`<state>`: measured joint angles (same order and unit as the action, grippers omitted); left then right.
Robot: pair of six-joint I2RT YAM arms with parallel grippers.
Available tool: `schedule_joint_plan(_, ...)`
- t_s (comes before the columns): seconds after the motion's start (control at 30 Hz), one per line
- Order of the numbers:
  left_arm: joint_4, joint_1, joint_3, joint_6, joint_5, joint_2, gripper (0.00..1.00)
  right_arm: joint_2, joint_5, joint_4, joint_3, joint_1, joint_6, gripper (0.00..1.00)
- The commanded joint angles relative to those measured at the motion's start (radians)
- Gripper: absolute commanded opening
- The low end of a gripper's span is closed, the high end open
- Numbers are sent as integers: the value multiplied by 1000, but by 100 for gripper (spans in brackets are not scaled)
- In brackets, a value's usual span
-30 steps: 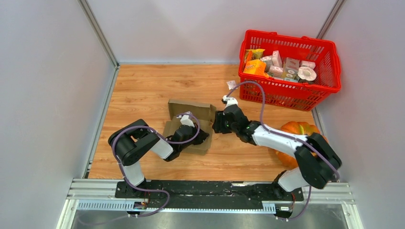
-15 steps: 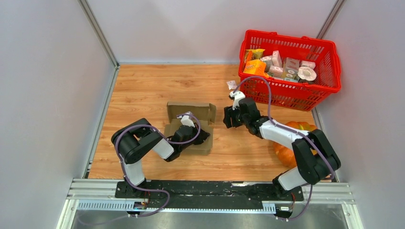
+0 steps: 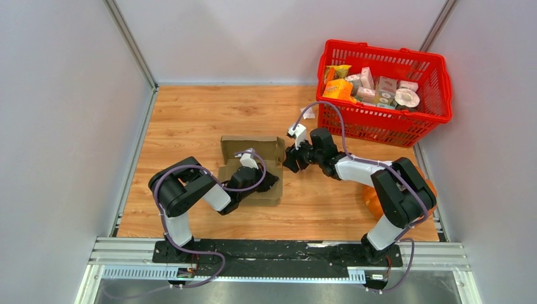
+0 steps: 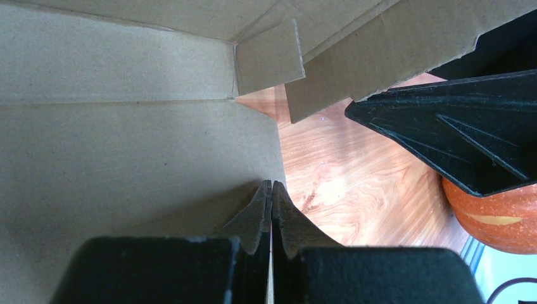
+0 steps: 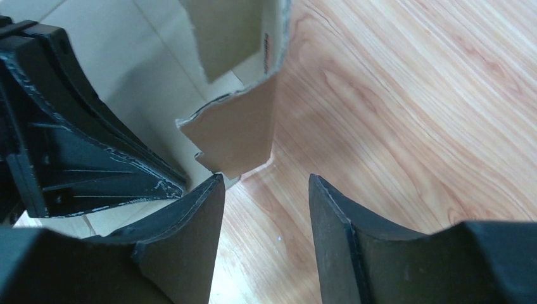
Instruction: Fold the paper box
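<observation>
The paper box (image 3: 235,170) is a brown cardboard sheet lying on the wood table, with its back wall (image 3: 253,147) folded up. My left gripper (image 3: 271,181) rests shut on the box's floor panel near its right edge. In the left wrist view that gripper (image 4: 271,190) has its jaws pressed together over the cardboard (image 4: 126,164), with nothing seen between them. My right gripper (image 3: 288,162) is at the box's right side, open. In the right wrist view this gripper (image 5: 266,180) has bare wood between its jaws, and a side flap (image 5: 237,133) stands just beyond its left fingertip.
A red basket (image 3: 427,107) with small printed packages stands at the back right. An orange pumpkin (image 3: 368,202) sits behind my right arm, also visible as the pumpkin (image 4: 500,218) in the left wrist view. Grey walls close in the table on three sides.
My right gripper pulled away to the right, then came back to the box's right edge, and its forearm swung. The left arm and the box have stayed put.
</observation>
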<state>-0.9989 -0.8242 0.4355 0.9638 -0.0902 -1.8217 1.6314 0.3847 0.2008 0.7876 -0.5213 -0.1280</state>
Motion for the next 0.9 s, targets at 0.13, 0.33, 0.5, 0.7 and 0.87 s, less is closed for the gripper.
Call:
schedule_joint_plan(0.13,98,-4,-37,-23,14,-11,0,38,174,121,61,-5,-81,45)
schedule_joint_plan(0.33,111,-4,-40,-30,10,-2,0,54,166,150,70,-14,-65,45)
schedule_joint_plan(0.5,108,-4,-46,-28,7,1,0,68,109,163,88,-31,-70,44)
schedule_joint_plan(0.7,111,-4,-44,-28,6,4,0,87,102,173,111,-48,-50,35)
schedule_joint_plan(0.87,112,-6,-38,-30,7,4,0,99,39,189,118,-88,-39,36)
